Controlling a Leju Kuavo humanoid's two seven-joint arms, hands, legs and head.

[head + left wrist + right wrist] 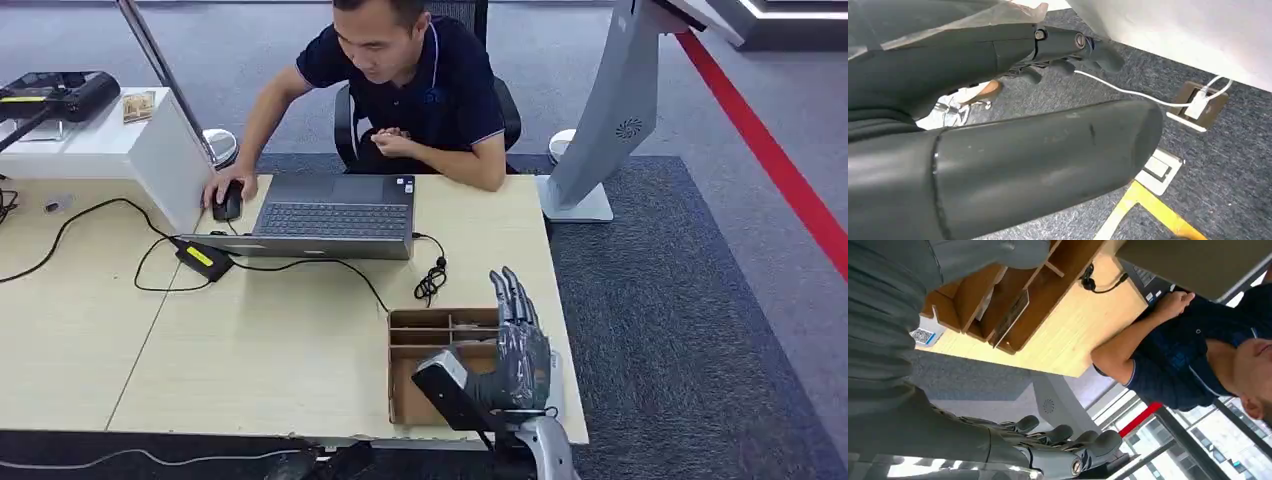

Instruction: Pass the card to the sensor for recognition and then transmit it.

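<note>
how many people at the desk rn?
1. One person sits at the table's far side behind the laptop, one hand on the mouse. Others could be out of view.

Your head view looks forward and down from high over the desk (250, 340), your right wrist view sits close behind the right hand (1048, 447) sharing the cardboard tray (420, 322), and your left wrist view faces the carpet (1228, 165) closely.
</note>
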